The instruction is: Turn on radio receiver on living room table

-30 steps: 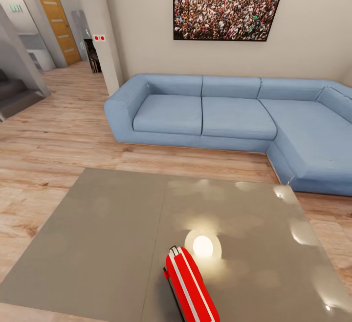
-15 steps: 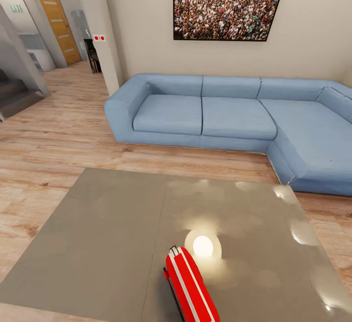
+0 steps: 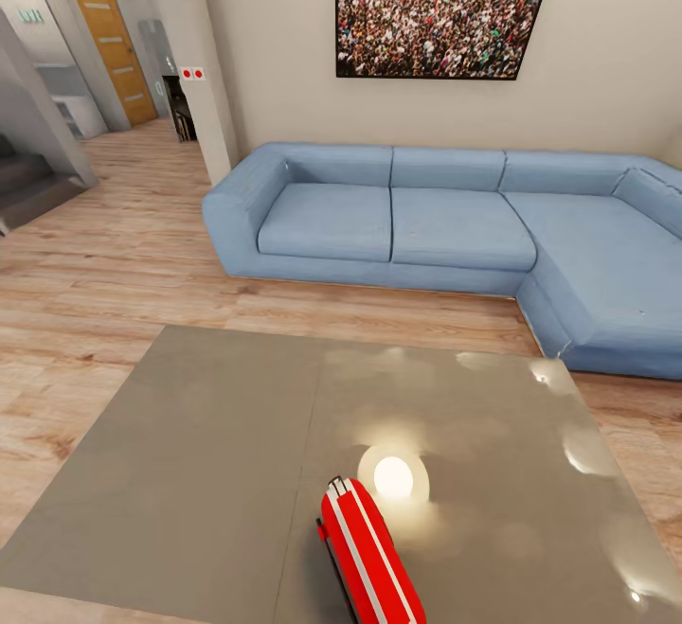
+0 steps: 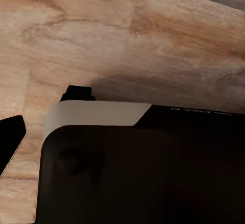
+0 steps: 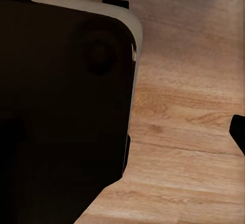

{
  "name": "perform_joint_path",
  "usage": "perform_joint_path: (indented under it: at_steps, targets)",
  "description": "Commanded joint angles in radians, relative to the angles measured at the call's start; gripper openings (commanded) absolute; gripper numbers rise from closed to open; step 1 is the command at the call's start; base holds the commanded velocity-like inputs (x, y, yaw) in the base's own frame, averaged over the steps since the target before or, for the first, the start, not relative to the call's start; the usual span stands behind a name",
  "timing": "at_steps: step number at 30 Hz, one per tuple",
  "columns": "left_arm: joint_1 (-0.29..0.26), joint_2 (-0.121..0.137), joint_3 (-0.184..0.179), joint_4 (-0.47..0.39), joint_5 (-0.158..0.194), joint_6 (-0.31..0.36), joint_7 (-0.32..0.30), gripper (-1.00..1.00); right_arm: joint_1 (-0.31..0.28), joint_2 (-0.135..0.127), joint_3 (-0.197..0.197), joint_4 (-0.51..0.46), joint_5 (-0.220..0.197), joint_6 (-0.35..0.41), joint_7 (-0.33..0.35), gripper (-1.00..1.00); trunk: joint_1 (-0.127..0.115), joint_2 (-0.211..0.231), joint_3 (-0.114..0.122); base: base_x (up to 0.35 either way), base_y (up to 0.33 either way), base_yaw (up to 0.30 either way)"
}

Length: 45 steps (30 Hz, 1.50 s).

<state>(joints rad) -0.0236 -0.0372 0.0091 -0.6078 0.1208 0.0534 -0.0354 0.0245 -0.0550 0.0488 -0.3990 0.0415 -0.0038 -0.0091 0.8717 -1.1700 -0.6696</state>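
Note:
The radio receiver (image 3: 367,553), red with white stripes along its narrow edge, stands on the near part of the glossy grey table (image 3: 208,454) and is cut off by the lower border of the head view. Its dial face is not visible. In the left wrist view, one dark fingertip (image 4: 11,142) of my left gripper (image 4: 122,147) shows at the picture's border over wood floor. One fingertip (image 5: 239,132) of my right gripper (image 5: 122,132) shows likewise. Both grippers hang low beside my base, wide apart and holding nothing.
A blue sectional sofa (image 3: 426,226) stands beyond the table, under a framed crowd picture (image 3: 440,8). A pendant lamp's reflection (image 3: 393,477) glares on the tabletop just beyond the radio. Stairs (image 3: 28,179) and a hallway lie far left. My dark base (image 4: 143,173) sits close to both wrists.

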Motion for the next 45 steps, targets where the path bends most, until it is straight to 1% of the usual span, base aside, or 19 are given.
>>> perform_joint_path:
  at_steps: [1, 4, 8, 10, 13, 16, 18, 22, 24, 29, 34, 35, 36, 37, 38, 39, 40, 41, 45]
  targets:
    - [0.0, 0.005, 0.0, -0.35, 0.019, 0.143, 0.0, 1.0, 0.0, 0.0, -0.001, -0.841, 0.0, 0.538, 0.0, 1.0, 0.0, 0.0, 0.0, 0.0, 0.0, 0.0]
    - [0.0, 0.022, 0.0, -0.399, 0.043, 0.17, -0.001, 1.0, 0.0, -0.006, -0.004, -0.91, 0.0, 0.584, 0.0, 1.0, 0.0, 0.0, 0.0, 0.0, 0.0, 0.0]
    - [0.001, 0.067, 0.0, -0.49, 0.103, 0.226, -0.001, 1.0, -0.001, -0.012, -0.014, -1.01, 0.001, 0.666, 0.0, 1.0, 0.0, 0.0, 0.0, 0.0, 0.0, 0.0]
    - [0.0, 0.077, 0.0, -0.52, 0.121, 0.251, -0.001, 1.0, -0.002, -0.013, -0.015, -1.04, 0.002, 0.69, -0.001, 1.0, 0.0, 0.0, 0.0, 0.0, 0.0, 0.0]
    - [0.001, 0.093, -0.001, -0.61, 0.147, 0.338, -0.001, 1.0, -0.021, -0.007, -0.011, -1.115, 0.003, 0.766, -0.001, 1.0, 0.0, 0.0, 0.0, 0.0, 0.0, 0.0]
    - [0.0, 0.097, -0.001, -0.691, 0.152, 0.406, -0.001, 1.0, -0.084, 0.014, -0.005, -1.135, -0.002, 0.851, 0.0, 1.0, 0.0, 0.0, 0.0, 0.0, 0.0, 0.0]
    - [-0.001, 0.098, -0.001, -0.757, 0.151, 0.452, 0.0, 1.0, -0.143, 0.034, 0.019, -1.143, -0.002, 0.923, 0.002, 1.0, 0.0, 0.0, 0.0, 0.0, 0.0, 0.0]
    - [-0.001, 0.103, -0.001, -0.805, 0.146, 0.484, 0.001, 1.0, -0.187, 0.051, 0.056, -1.145, -0.002, 0.965, 0.003, 1.0, 0.0, 0.0, 0.0, 0.0, 0.0, 0.0]
    - [-0.001, 0.126, -0.001, -0.851, 0.14, 0.526, -0.001, 1.0, -0.214, 0.061, 0.082, -1.146, -0.002, 0.985, 0.003, 1.0, 0.0, 0.0, 0.0, 0.0, 0.0, 0.0]
    - [-0.001, 0.148, -0.009, -0.877, 0.134, 0.55, -0.017, 1.0, -0.225, 0.065, 0.094, -1.149, -0.002, 0.998, 0.003, 1.0, 0.0, 0.0, 0.0, 0.0, 0.0, 0.0]
    - [-0.002, 0.15, -0.017, -0.886, 0.081, 0.549, -0.131, 1.0, -0.228, 0.066, 0.102, -1.15, -0.003, 1.002, 0.005, 1.0, 0.0, 0.0, 0.0, 0.0, 0.0, 0.0]
    - [-0.003, 0.149, -0.02, -0.888, 0.056, 0.548, -0.169, 1.0, -0.228, 0.066, 0.114, -1.15, -0.003, 1.002, 0.005, 1.0, 0.0, 0.0, 0.0, 0.0, 0.0, 0.0]
    - [-0.003, 0.148, -0.021, -0.89, 0.024, 0.549, -0.2, 1.0, -0.228, 0.066, 0.134, -1.15, -0.003, 1.003, 0.005, 1.0, 0.0, 0.0, 0.0, 0.0, 0.0, 0.0]
    - [-0.004, 0.146, -0.022, -0.89, 0.005, 0.55, -0.212, 1.0, -0.228, 0.066, 0.147, -1.15, -0.003, 1.003, 0.006, 1.0, 0.0, 0.0, 0.0, 0.0, 0.0, 0.0]
    - [-0.004, 0.143, -0.022, -0.89, -0.03, 0.554, -0.229, 1.0, -0.228, 0.066, 0.177, -1.149, -0.003, 1.005, 0.006, 1.0, 0.0, 0.0, 0.0, 0.0, 0.0, 0.0]
    - [-0.005, 0.142, -0.022, -0.891, -0.045, 0.556, -0.235, 1.0, -0.228, 0.066, 0.191, -1.148, -0.005, 1.007, 0.006, 1.0, 0.0, 0.0, 0.0, 0.0, 0.0, 0.0]
    - [-0.005, 0.14, -0.023, -0.891, -0.08, 0.56, -0.247, 1.0, -0.228, 0.067, 0.233, -1.147, -0.007, 1.013, 0.005, 1.0, 0.0, 0.0, 0.0, 0.0, 0.0, 0.0]
    - [-0.005, 0.139, -0.023, -0.891, -0.095, 0.565, -0.251, 1.0, -0.229, 0.067, 0.256, -1.148, -0.006, 1.02, 0.005, 1.0, 0.0, 0.0, 0.0, 0.0, 0.0, 0.0]
    - [-0.005, 0.137, -0.023, -0.89, -0.115, 0.583, -0.256, 1.0, -0.229, 0.075, 0.314, -1.148, -0.005, 1.051, 0.003, 1.0, 0.0, 0.0, 0.0, 0.0, 0.0, 0.0]
